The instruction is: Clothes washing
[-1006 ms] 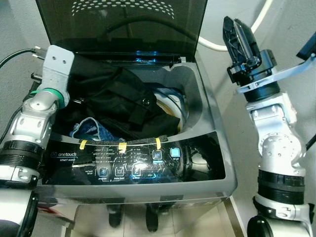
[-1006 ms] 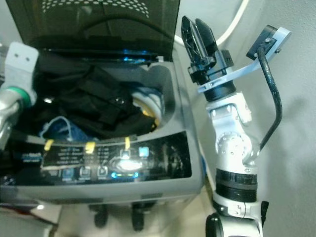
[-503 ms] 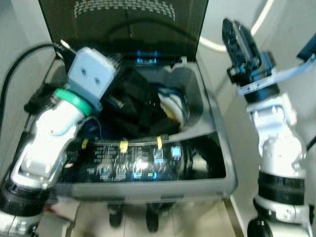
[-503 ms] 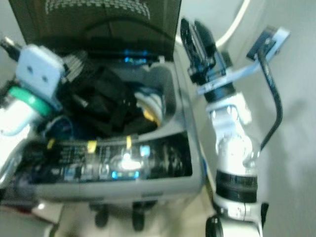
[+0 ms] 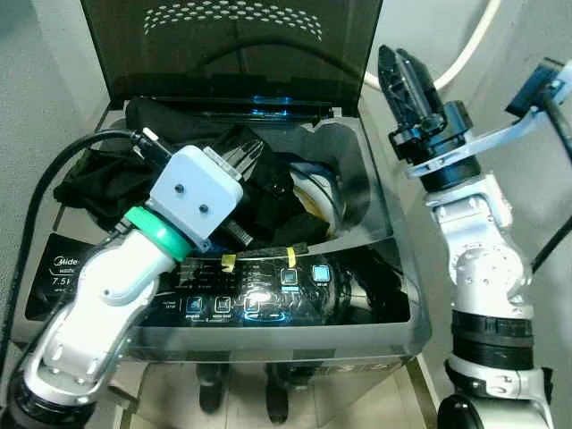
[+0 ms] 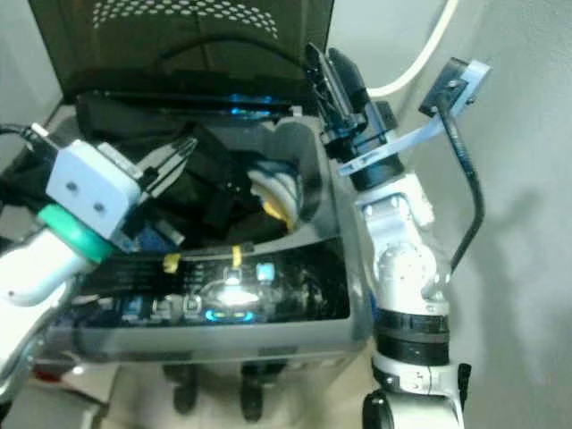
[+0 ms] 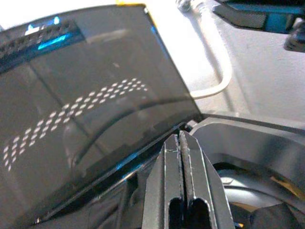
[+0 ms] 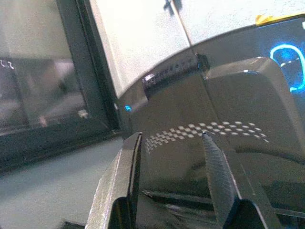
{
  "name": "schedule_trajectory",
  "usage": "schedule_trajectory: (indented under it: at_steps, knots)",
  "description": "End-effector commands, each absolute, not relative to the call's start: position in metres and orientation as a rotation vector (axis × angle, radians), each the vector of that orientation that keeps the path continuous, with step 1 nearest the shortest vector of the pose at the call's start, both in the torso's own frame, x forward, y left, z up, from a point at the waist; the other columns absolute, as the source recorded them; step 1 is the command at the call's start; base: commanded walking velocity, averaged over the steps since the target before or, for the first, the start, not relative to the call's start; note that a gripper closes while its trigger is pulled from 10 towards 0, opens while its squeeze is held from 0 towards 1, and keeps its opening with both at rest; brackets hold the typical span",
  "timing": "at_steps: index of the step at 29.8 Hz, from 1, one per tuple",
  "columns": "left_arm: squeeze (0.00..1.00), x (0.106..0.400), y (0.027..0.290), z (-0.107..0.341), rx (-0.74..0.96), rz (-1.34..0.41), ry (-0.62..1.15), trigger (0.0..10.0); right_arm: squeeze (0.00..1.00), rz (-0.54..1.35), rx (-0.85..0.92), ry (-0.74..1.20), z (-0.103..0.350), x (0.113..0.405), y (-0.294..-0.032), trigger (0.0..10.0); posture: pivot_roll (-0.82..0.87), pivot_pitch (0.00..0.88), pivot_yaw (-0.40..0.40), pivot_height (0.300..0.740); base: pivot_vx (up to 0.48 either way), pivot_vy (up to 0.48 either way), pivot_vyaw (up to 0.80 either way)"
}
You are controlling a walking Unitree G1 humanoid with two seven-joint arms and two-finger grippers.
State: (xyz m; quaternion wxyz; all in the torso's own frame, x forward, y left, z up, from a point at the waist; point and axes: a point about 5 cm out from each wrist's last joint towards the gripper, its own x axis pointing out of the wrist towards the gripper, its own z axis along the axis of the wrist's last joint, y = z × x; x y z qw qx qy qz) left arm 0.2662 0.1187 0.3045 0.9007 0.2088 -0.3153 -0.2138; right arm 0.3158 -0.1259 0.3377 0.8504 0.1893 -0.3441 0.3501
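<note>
**Left arm over the open washer, right arm raised beside the lid**

A top-loading washing machine (image 5: pixel 375 295) stands with its dark tinted lid (image 5: pixel 241 40) raised upright at 12 o'clock. Dark clothes (image 5: pixel 103 179) are heaped in the tub opening and spill over its rim toward 9 o'clock. A patch of blue fabric (image 6: pixel 165 234) shows beneath them in the right eye view, and a white and yellow item (image 5: pixel 317 192) lies against the tub wall toward 3 o'clock. The glossy control panel (image 5: pixel 268 295) runs along the front edge at 6 o'clock, with lit blue-white icons and strips of yellow tape (image 5: pixel 290 256) along its upper border.

The left gripper (image 5: pixel 243 157) reaches from 7 o'clock across the panel and hangs over the dark clothes near the middle of the opening. In the left wrist view its jaws are pressed together with nothing between them, pointing toward the base of the lid. Whether they touch the fabric cannot be told.

The right gripper (image 5: pixel 400 76) is held up at 2 o'clock, beside the lid's right edge and apart from the tub. In the right wrist view its jaws stand apart, framing the lid's dotted pattern, with nothing held. A white hose (image 5: pixel 465 54) curves along the wall behind it. Two dark shapes (image 5: pixel 241 393) show on the floor below the machine's front.
</note>
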Motion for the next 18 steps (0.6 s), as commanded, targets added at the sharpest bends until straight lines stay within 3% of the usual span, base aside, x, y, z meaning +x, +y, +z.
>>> schedule_trajectory:
  at_steps: [1, 8, 18]
  knots:
    - [0.0, 0.27, 0.126, 0.312, 0.388, -0.373, -0.658, 10.0, 0.0, 0.721, 0.319, -0.71, 0.329, 0.314, -0.12, 10.0, 0.13, 0.095, 0.005, 0.74, 0.0, 0.0, 0.0]
    - [0.0, 0.293, 0.159, 0.324, 0.307, -0.166, -0.666, 10.0, 0.0, 0.628, 0.258, -0.656, 0.303, 0.317, -0.113, 10.0, 0.11, 0.045, 0.022, 0.74, 0.0, 0.0, 0.0]
    - [0.0, 0.296, 0.163, 0.324, 0.306, -0.154, -0.686, 10.0, 0.0, 0.577, 0.169, -0.614, 0.289, 0.325, -0.121, 10.0, 0.09, 0.0, -0.011, 0.74, 0.0, 0.0, 0.0]
